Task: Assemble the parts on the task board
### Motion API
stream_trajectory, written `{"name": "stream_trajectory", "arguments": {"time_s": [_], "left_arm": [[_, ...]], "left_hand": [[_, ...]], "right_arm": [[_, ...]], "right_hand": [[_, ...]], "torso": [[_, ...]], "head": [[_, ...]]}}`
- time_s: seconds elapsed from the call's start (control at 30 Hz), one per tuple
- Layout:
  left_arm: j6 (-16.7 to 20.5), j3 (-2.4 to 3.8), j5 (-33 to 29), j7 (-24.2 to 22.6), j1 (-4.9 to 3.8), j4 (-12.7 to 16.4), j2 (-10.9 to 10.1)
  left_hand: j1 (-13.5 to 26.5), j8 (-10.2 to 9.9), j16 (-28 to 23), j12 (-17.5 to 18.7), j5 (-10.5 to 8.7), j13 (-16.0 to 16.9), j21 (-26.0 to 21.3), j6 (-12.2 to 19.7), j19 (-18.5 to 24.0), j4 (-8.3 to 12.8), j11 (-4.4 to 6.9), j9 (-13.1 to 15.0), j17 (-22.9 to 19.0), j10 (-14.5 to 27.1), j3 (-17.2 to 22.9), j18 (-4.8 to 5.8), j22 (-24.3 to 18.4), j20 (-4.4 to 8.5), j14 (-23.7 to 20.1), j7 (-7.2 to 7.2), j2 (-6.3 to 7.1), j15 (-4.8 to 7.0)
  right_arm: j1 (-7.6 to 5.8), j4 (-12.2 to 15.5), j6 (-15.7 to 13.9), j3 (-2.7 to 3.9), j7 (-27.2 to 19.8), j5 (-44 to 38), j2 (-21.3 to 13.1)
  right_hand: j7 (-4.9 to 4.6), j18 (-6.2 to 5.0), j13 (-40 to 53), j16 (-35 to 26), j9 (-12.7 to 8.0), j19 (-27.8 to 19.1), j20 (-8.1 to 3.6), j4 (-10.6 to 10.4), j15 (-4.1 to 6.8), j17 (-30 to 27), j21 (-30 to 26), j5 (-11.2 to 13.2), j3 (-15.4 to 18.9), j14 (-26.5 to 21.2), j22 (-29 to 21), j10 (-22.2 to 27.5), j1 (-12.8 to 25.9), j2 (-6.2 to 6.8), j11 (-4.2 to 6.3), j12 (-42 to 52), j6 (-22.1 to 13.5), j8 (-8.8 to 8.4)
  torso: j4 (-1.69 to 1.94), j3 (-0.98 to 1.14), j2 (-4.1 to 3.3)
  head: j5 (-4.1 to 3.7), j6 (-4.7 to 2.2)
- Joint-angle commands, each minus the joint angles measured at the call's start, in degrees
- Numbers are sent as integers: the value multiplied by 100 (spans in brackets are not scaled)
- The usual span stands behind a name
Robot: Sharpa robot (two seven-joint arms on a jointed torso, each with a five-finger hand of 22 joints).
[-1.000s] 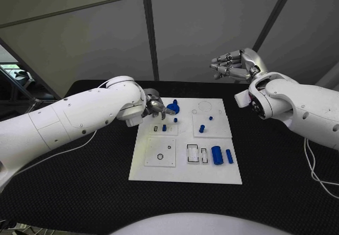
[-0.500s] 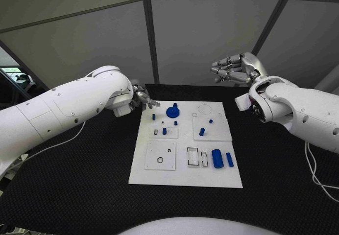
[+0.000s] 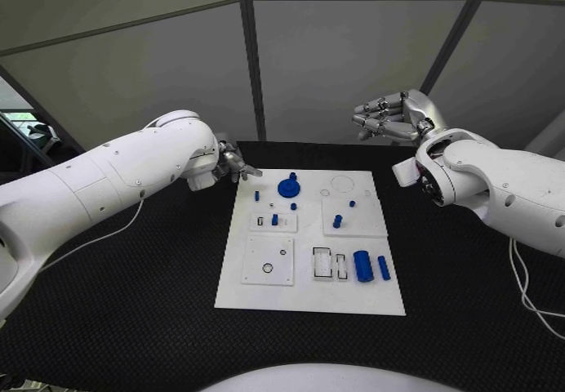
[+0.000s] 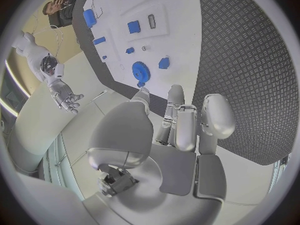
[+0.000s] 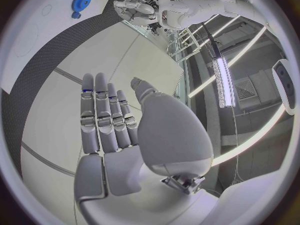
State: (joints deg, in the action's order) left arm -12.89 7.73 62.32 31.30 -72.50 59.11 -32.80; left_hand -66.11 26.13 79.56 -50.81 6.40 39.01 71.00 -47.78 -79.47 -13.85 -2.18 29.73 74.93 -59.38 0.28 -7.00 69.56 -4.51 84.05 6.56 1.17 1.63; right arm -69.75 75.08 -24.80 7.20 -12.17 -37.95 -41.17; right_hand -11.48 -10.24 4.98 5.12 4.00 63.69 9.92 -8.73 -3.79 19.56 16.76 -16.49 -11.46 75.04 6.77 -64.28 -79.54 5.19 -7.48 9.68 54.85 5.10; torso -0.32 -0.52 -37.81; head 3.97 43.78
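Task board (image 3: 309, 245) on black table (image 3: 141, 310)

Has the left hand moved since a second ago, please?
Yes. The left hand has pulled back off the task board, away from the blue gear it was over, and now sits beyond the board's far left corner.

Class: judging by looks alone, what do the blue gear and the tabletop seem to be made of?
Blue gear: probably moulded or printed plastic; uniform matte blue, no metallic shine. Tabletop: likely a black rubber or textured mat; the left wrist view shows a fine embossed pattern.
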Motion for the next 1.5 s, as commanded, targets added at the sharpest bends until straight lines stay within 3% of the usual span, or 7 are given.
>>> {"name": "stream_trajectory", "arguments": {"time_s": [0.03, 0.33, 0.97, 1.5], "left_arm": [[-319, -52, 147, -212, -7, -109, 88], [-419, -151, 322, -309, 18, -294, 277], [-778, -172, 418, -255, 34, -353, 361], [-830, -185, 422, -226, 67, -406, 401]], "left_hand": [[-63, -25, 100, -42, -14, -16, 81, -85, -66, -37, -4, -58, 719, -59, -85, 222, 91, 6, 282, -5, -27, -2], [-19, -24, 168, -73, -13, -51, 131, -267, -105, -185, 21, -172, 765, -92, -292, 235, 162, 22, 299, -38, -94, 14], [-154, -5, 320, -89, 22, -84, 244, -419, -170, -182, 59, -244, 884, -130, -367, 263, 296, 45, 348, -83, -211, 46], [-270, -10, 360, -87, 45, -106, 286, -461, -194, -142, 73, -284, 914, -145, -373, 274, 350, 55, 359, -95, -292, 57]], "right_arm": [[-9, -1, 43, 5, -47, -12, 11], [-9, 5, 53, 5, -47, -31, 28], [-9, 2, 53, 5, -38, -43, 38], [-9, 2, 58, 5, -33, -43, 51]], "right_hand": [[-16, -29, -7, -40, 9, 42, -5, 14, 0, -10, -23, -39, 20, 30, -6, -44, 26, -14, -2, 3, 42, -6], [-12, -31, -10, -44, 10, 51, -8, 21, 5, -11, -31, -42, 14, 36, -12, -56, 17, -24, 3, 8, 54, -1], [-12, -31, -10, -44, 10, 51, -8, 21, 5, -11, -31, -42, 14, 36, -12, -56, 17, -24, 3, 8, 54, -1], [-11, -31, -12, -47, 10, 56, -9, 23, 6, -12, -35, -43, 15, 39, -15, -60, 18, -23, 4, 9, 57, 0]], "torso": [[-4, 3, 7], [-3, 4, 1], [4, 2, 9], [1, 0, 9]], "head": [[2, 18], [-6, 27], [-10, 74], [-21, 106]]}}
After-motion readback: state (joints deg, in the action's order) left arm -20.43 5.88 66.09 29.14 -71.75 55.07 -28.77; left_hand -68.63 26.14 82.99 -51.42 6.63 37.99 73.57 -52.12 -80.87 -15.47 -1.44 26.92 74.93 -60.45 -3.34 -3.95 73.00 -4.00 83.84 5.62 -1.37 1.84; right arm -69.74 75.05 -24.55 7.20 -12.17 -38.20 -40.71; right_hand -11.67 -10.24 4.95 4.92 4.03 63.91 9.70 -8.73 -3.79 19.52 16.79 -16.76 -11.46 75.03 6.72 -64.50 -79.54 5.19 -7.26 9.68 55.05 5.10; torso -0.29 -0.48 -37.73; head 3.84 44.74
